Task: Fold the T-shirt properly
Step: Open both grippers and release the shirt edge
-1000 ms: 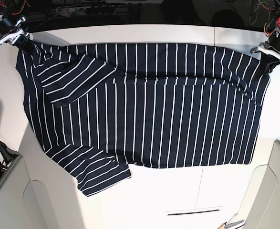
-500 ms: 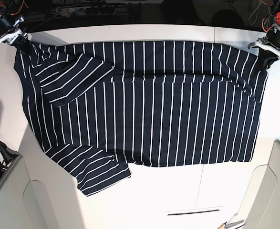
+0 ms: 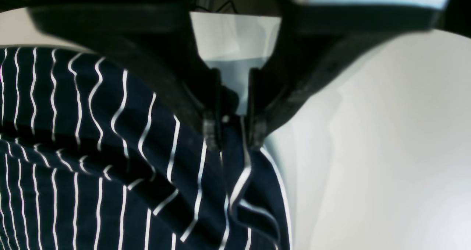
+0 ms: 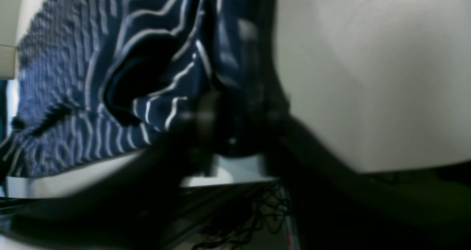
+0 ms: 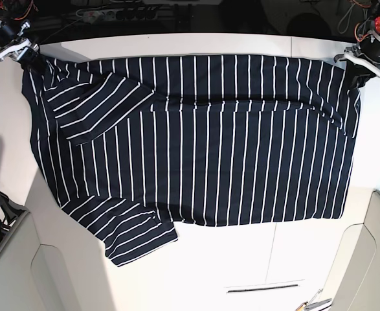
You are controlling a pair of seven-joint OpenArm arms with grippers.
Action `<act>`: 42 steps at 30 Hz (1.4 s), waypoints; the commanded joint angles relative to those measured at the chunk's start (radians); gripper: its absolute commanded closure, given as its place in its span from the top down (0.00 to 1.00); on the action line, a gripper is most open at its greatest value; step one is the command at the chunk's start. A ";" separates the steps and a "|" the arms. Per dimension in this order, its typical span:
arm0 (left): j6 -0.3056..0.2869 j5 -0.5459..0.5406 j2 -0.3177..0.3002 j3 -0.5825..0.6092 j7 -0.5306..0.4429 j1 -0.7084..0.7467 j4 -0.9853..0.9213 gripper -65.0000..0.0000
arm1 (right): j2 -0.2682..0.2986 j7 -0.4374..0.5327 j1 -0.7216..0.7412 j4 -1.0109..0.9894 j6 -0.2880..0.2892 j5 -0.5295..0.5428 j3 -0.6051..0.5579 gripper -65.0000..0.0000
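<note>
The dark navy T-shirt with thin white stripes lies spread across the white table, one sleeve folded in at the far left and the other sticking out at the front left. My left gripper is opening at the shirt's far right corner; in the left wrist view the fingertips are still around the striped cloth. My right gripper is opening at the far left corner; the right wrist view shows it blurred, still around bunched cloth.
The white table has a seam and a dark slot near its front edge. Grey panels stand at the front left and front right. Cables and a power strip lie behind the table.
Both grippers have pulled the shirt's far edge a little farther back and it lies straighter and tauter. The right corner has moved a little back and slightly inward.
</note>
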 commanded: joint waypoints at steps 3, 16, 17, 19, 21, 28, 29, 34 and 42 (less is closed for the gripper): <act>0.014 0.020 -0.013 -0.008 -0.015 0.003 0.017 0.24 | 0.020 0.034 -0.006 0.017 0.007 -0.008 0.013 0.57; -0.034 -0.111 -0.014 -0.173 -0.015 0.001 0.018 0.38 | 0.087 0.124 0.001 0.017 0.006 0.015 0.134 0.57; -0.034 -0.111 -0.014 -0.182 -0.016 0.001 0.018 0.38 | 0.098 0.138 0.008 0.017 0.005 0.011 0.134 0.57; -0.034 -0.111 -0.014 -0.190 -0.016 0.001 0.018 0.38 | 0.120 0.138 0.038 0.017 -0.005 -0.018 0.134 0.57; -0.034 -0.111 -0.014 -0.191 -0.016 0.001 0.018 0.38 | 0.139 0.138 0.083 0.017 -0.005 -0.046 0.134 0.57; -0.034 -0.110 -0.014 -0.191 -0.029 -0.003 0.018 0.55 | 0.191 0.169 0.246 -0.009 -0.020 -0.141 0.119 0.57; -0.034 -0.110 -0.014 -0.191 -0.029 -0.005 0.018 0.56 | 0.198 0.177 0.268 -0.015 -0.020 -0.154 0.111 0.57; -0.034 -0.110 -0.022 -0.191 -0.037 -0.013 0.018 0.56 | 0.242 0.233 0.386 -0.106 -0.020 -0.204 0.040 0.57; -0.034 -0.111 -0.063 -0.191 -0.041 -0.059 0.018 0.56 | 0.266 0.268 0.593 -0.341 -0.019 -0.228 -0.129 0.57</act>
